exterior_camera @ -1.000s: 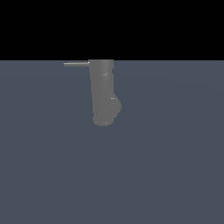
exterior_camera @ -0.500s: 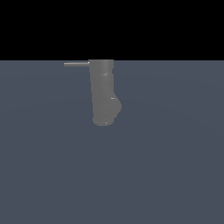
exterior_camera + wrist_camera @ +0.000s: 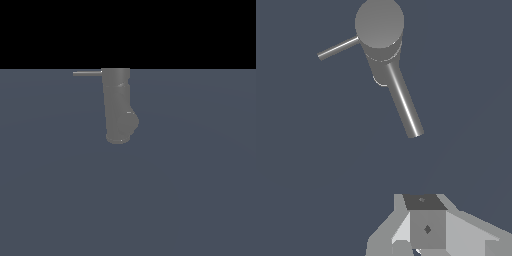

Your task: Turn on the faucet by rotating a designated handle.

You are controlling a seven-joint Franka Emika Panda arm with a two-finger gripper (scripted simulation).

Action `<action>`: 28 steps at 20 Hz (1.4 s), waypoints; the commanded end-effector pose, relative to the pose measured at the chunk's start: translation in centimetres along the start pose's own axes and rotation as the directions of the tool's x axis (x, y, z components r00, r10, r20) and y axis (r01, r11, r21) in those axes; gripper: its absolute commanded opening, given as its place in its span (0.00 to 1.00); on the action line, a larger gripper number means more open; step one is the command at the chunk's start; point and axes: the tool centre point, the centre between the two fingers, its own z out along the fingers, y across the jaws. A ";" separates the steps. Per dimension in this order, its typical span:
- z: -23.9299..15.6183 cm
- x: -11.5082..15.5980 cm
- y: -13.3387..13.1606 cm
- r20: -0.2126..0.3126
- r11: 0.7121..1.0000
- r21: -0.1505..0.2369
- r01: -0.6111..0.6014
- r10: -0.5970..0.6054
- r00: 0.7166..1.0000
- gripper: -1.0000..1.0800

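The gripper (image 3: 418,247) shows only in the wrist view, as pale grey and white blocky parts cut off by the picture's edge. Its fingertips are out of sight, so whether the fingers are released or clenched cannot be told. It holds nothing that can be seen and touches nothing.

Well apart from the gripper stands the faucet (image 3: 380,30), a matte grey cylinder seen from above, with a round flat top and a thick spout (image 3: 403,102) slanting away from it. The handle (image 3: 338,48), a thin light-grey rod, juts sideways from the body, on a different side from the spout. Only bare floor lies between gripper and handle; nothing stands in the way.

In the exterior view the faucet (image 3: 118,102) stands upright on a flat slate-blue floor (image 3: 190,190), and the handle (image 3: 87,73) points toward the exterior view's left, level, near the body's top. No arm appears there.

Compared with half a second ago, faucet and handle sit exactly as before
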 end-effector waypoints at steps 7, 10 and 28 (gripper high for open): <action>2.1 5.6 -2.8 0.033 0.974 0.039 -0.221 0.220 0.975 0.00; 3.1 7.5 -3.8 0.044 0.953 0.043 -0.300 0.298 0.954 0.00; 11.4 17.9 -9.8 0.042 0.701 0.015 -0.713 0.712 0.701 0.00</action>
